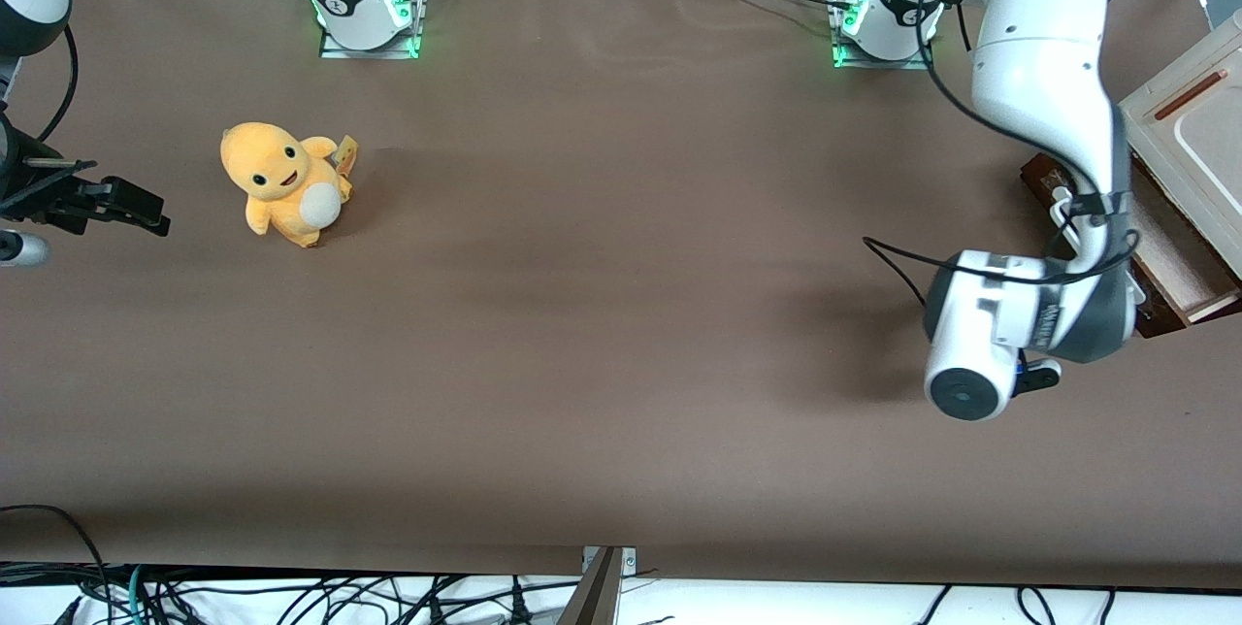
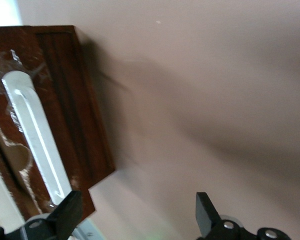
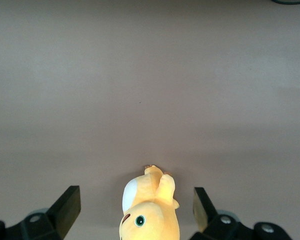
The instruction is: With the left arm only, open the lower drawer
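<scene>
The lower drawer (image 1: 1179,256) stands pulled partly out of the cabinet at the working arm's end of the table, its pale inner tray showing. Its dark brown front (image 2: 65,115) carries a long white bar handle (image 2: 35,135), which in the front view (image 1: 1062,203) is partly covered by the left arm (image 1: 1043,72). The arm's wrist hangs over the table in front of the drawer. The gripper (image 2: 137,210) is open and empty, near the end corner of the drawer front, with one finger (image 2: 69,206) over that corner and not around the handle. In the front view only a black bit of the gripper (image 1: 1036,378) shows under the wrist.
The beige cabinet (image 1: 1193,120) with a thin brown bar (image 1: 1192,93) stands above the drawer. A yellow plush toy (image 1: 284,180) lies toward the parked arm's end of the brown table (image 1: 582,334); it also shows in the right wrist view (image 3: 149,210).
</scene>
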Controlling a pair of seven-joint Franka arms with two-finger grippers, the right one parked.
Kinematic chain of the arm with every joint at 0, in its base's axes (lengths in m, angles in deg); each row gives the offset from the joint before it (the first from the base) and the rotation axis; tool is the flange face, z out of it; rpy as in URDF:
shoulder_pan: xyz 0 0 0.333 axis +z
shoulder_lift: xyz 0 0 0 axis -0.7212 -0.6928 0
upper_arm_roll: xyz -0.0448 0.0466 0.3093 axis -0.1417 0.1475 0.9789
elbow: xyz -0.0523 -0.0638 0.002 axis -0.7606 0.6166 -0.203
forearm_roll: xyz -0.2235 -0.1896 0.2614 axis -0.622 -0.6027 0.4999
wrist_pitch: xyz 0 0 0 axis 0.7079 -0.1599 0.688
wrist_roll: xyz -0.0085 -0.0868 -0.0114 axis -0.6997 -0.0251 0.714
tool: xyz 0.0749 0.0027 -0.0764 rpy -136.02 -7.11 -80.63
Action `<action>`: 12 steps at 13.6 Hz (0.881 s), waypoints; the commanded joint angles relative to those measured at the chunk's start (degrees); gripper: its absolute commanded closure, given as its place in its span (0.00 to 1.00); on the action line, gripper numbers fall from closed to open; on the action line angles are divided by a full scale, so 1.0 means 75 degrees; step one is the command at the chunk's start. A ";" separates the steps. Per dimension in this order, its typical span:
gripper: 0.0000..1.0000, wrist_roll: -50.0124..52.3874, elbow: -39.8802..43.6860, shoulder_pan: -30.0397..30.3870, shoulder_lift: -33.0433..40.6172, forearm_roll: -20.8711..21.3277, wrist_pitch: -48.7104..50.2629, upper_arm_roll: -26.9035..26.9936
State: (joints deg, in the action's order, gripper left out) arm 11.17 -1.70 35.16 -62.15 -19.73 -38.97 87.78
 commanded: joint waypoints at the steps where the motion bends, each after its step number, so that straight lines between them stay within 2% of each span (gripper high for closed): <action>1: 0.00 -0.0704 0.0288 0.0328 0.0349 -0.0850 0.0057 -0.0024; 7: 0.00 -0.2544 0.0288 0.0937 0.1192 -0.2257 -0.0315 -0.0001; 9: 0.00 -0.3015 0.0265 0.1113 0.1416 -0.2574 -0.0610 0.0011; 12: 0.00 -0.3390 0.0230 0.1289 0.1662 -0.2726 -0.0646 0.0011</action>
State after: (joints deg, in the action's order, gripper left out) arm -11.32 1.15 43.90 -51.44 -37.83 -42.97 87.85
